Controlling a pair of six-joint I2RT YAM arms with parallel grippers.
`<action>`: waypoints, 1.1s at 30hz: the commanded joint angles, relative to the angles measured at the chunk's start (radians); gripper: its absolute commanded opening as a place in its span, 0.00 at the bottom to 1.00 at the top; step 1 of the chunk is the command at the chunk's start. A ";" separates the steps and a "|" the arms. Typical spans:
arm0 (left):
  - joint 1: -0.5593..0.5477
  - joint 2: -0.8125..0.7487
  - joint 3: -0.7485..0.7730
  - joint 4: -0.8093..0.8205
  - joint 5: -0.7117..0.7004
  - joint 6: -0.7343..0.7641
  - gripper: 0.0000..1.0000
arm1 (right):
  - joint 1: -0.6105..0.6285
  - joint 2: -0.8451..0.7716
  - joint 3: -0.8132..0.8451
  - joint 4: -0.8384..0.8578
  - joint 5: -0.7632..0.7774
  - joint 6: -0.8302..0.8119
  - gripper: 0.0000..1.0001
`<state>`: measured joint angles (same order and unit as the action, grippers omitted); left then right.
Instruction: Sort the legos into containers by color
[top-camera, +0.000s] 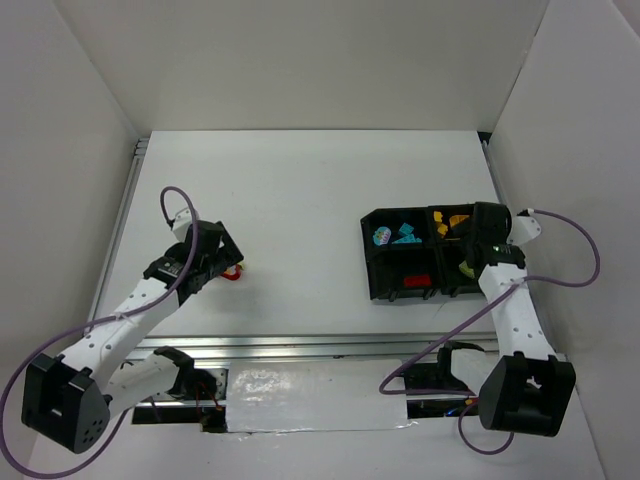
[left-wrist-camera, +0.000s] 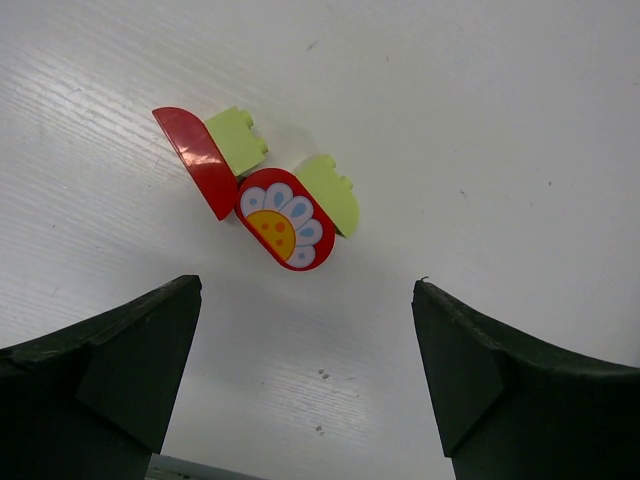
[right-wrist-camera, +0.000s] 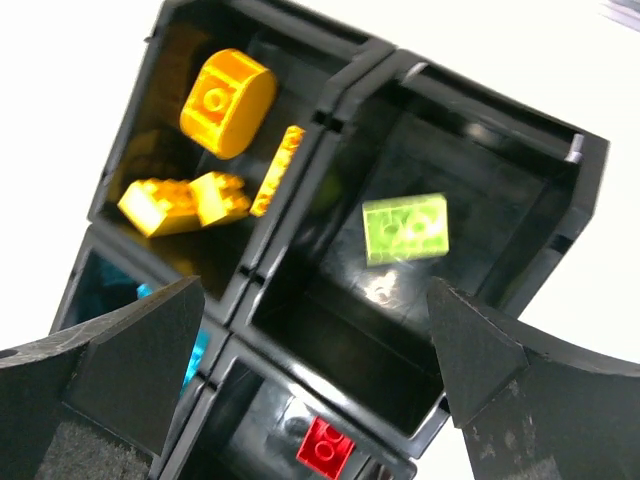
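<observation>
Noted left gripper (left-wrist-camera: 305, 290) released above red oval flower-printed plastic brick (left-wrist-camera: 285, 220), which touches pale green studded brick (left-wrist-camera: 330, 192). Right gripper (right-wrist-camera: 315, 292) likewise released over black four-compartment plastic tray (right-wrist-camera: 330, 110).

I have two pincers, my left pincer (left-wrist-camera: 305, 290) and my right pincer (right-wrist-camera: 315, 295). There is one black tray (top-camera: 370, 260), divided into four compartments. One compartment holds four yellow-orange bricks (right-wrist-camera: 227, 102): one round, two blocky, one thin. Another holds a single pale green brick (right-wrist-camera: 405, 228). A third shows one red brick (right-wrist-camera: 325, 447) in the part I can see. The fourth holds cyan bricks (top-camera: 405, 236), at least two, and one round printed piece (top-camera: 382, 236); I cannot tell the exact count. On the surface (left-wrist-camera: 500, 120) four loose pieces cluster together: two red pieces (left-wrist-camera: 283, 222), one with a flower print, and two pale green pieces (left-wrist-camera: 238, 140).
</observation>
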<state>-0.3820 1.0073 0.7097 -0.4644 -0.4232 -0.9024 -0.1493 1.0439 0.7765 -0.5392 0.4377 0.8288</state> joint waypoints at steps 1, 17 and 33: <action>0.006 0.020 0.028 0.012 -0.012 -0.043 0.99 | 0.005 -0.063 0.046 0.036 -0.080 -0.052 1.00; 0.012 0.269 0.080 0.032 -0.080 -0.282 1.00 | 0.399 -0.097 0.040 0.059 -0.249 -0.183 1.00; 0.009 0.490 0.116 0.084 -0.112 -0.435 0.97 | 0.419 -0.110 0.004 0.105 -0.367 -0.250 1.00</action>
<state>-0.3752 1.4719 0.7998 -0.4252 -0.5072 -1.2999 0.2600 0.9432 0.7788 -0.4931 0.1074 0.6067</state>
